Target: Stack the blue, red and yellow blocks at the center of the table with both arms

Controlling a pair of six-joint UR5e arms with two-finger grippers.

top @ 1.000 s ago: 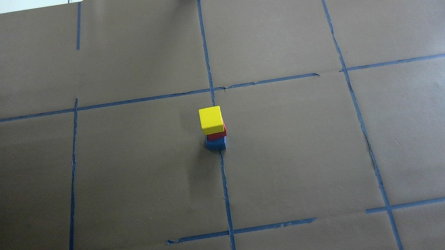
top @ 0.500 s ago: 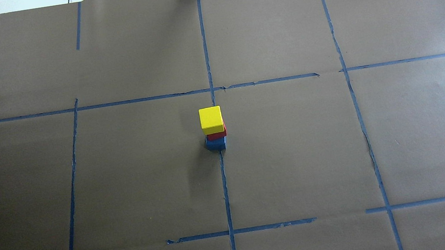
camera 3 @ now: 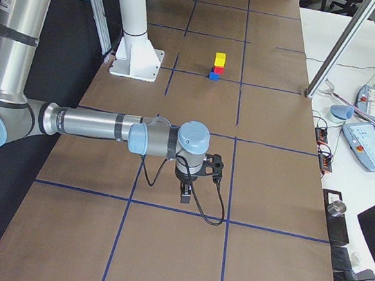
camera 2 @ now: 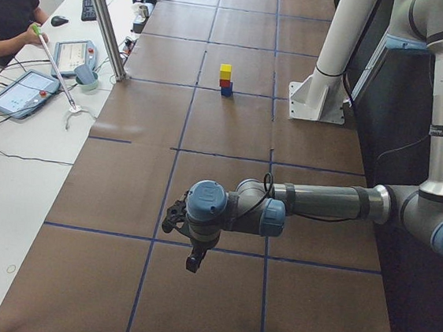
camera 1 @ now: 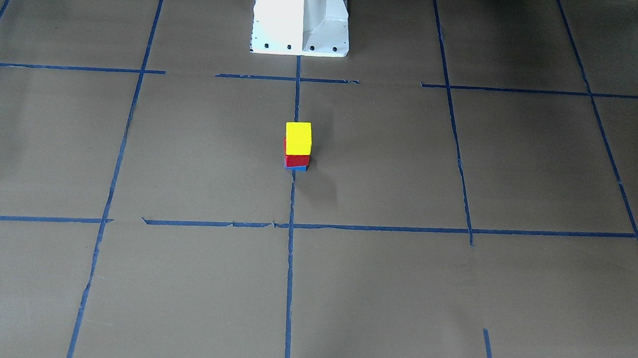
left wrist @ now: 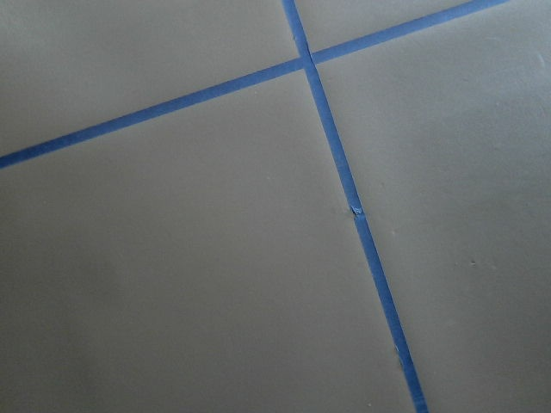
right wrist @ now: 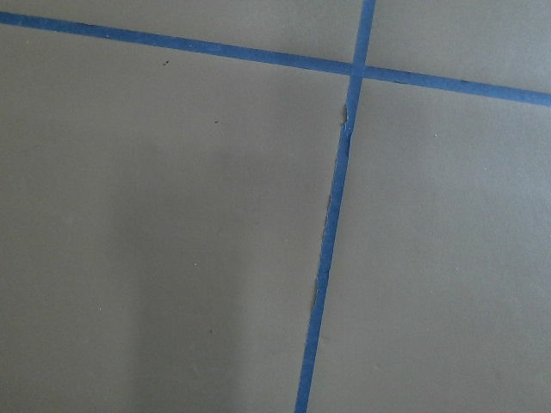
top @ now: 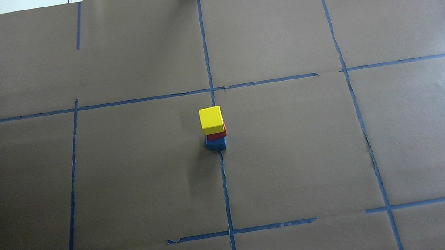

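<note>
A yellow block (top: 210,119) sits on a red block (top: 217,134), which sits on a blue block (top: 215,144). The stack stands on the centre tape line of the table. It also shows in the front-facing view, yellow (camera 1: 298,138) over red (camera 1: 297,160) over blue (camera 1: 296,167). My left gripper (camera 2: 193,264) hangs over the table far from the stack, near the table's left end. My right gripper (camera 3: 184,196) hangs near the right end. Both show only in the side views, so I cannot tell whether they are open or shut. Both wrist views show only brown paper and blue tape.
The robot's white base (camera 1: 301,17) stands at the table's near edge. Blue tape lines (top: 204,44) divide the brown paper into squares. A metal post (camera 2: 106,23), tablets (camera 2: 23,91) and a seated operator (camera 2: 8,9) are on the far side.
</note>
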